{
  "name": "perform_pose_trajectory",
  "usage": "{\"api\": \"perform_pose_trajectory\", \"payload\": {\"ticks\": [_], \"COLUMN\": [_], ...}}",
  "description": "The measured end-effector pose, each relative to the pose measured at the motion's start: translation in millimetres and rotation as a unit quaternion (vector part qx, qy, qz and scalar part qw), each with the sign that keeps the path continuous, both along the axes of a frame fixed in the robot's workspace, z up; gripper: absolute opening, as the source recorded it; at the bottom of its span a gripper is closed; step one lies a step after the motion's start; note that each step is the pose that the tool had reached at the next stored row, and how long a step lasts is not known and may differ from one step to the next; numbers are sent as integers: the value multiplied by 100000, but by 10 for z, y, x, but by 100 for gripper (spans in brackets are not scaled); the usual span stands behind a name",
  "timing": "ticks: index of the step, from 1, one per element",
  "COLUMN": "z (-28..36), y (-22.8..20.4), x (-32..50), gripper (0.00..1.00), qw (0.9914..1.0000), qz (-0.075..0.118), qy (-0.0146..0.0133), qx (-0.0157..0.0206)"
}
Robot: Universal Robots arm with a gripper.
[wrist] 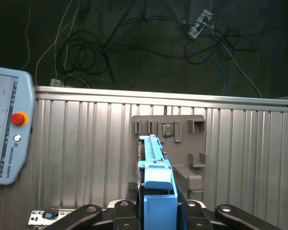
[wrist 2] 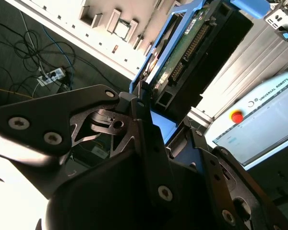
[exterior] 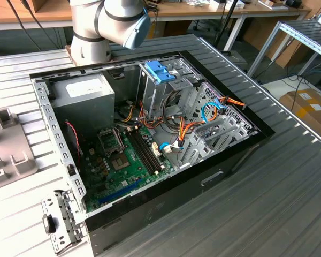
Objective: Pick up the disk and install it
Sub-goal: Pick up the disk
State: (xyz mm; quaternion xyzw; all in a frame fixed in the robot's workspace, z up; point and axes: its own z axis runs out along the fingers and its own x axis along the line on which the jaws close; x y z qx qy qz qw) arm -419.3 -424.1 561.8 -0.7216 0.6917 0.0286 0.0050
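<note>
The disk (wrist: 156, 179) is seen edge-on in the first wrist view, its bright blue rail and tab towards the camera. It sits between my gripper's (wrist: 157, 211) dark fingers (wrist: 122, 208), which are shut on it. In the second wrist view the disk (wrist 2: 192, 48) shows its green circuit-board side and blue rail, clamped by my gripper (wrist 2: 156, 112). The disk hangs above the ribbed metal table (wrist: 86, 143), over a grey slotted holder (wrist: 177, 139).
In the exterior view an open computer case (exterior: 214, 166) lies on the table, with a drive cage and blue latch (exterior: 160, 70), a power-supply box (exterior: 88, 95) and a green mainboard (exterior: 123, 160). The arm's base (exterior: 93, 37) stands behind it. A pendant (wrist: 5, 134) lies near the holder.
</note>
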Motion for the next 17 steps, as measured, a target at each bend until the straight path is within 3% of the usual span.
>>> {"api": "perform_pose_trajectory", "payload": {"ticks": [17], "z": [-7], "y": [-198], "x": [3], "gripper": [37], "qw": [100000], "qz": [0], "qy": [4], "qx": [-1]}}
